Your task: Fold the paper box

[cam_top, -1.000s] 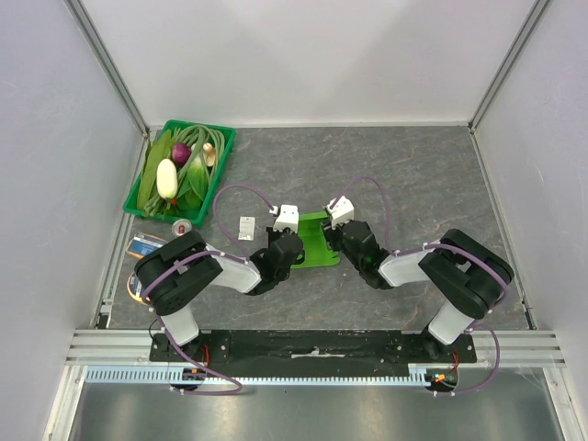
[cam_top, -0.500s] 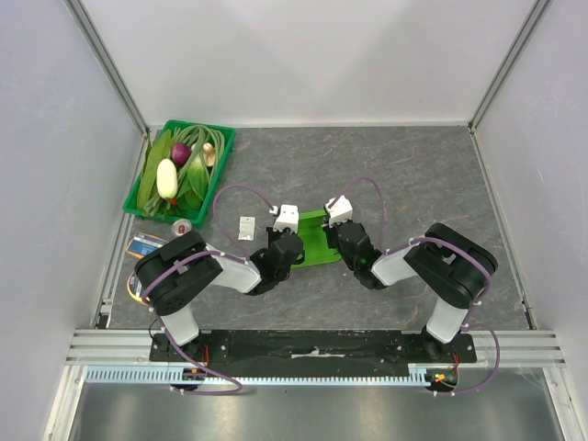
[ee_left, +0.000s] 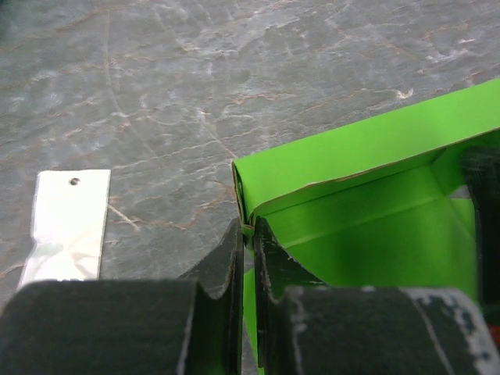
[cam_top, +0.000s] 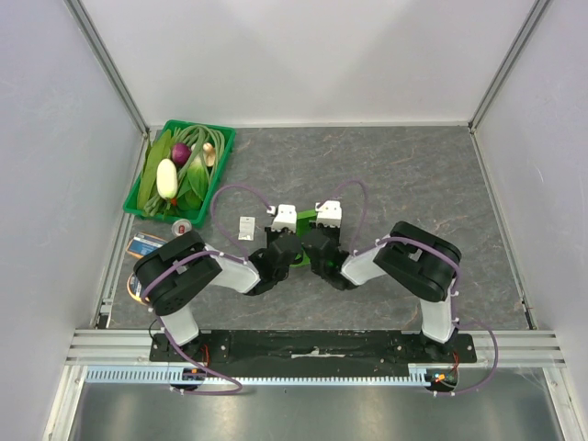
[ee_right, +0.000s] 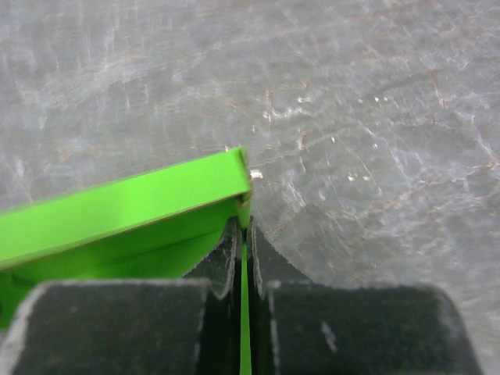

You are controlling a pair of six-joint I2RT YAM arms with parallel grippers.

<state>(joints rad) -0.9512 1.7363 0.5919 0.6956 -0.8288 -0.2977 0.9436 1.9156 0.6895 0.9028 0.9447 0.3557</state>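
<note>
Left gripper (ee_left: 248,234) and right gripper (ee_right: 244,234) clench paper box (ee_left: 375,226) walls mid-fold; next likely needs pushing them upright.

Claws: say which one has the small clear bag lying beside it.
The left claw, pinching the box corner; the clear bag lies flat just to its left. The right claw has only box and table nearby.

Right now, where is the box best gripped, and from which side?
Grip the box at its raised walls' end edges, coming low from the near side. There the thin card stands upright, so jaws can pinch it, as both pairs do.
</note>
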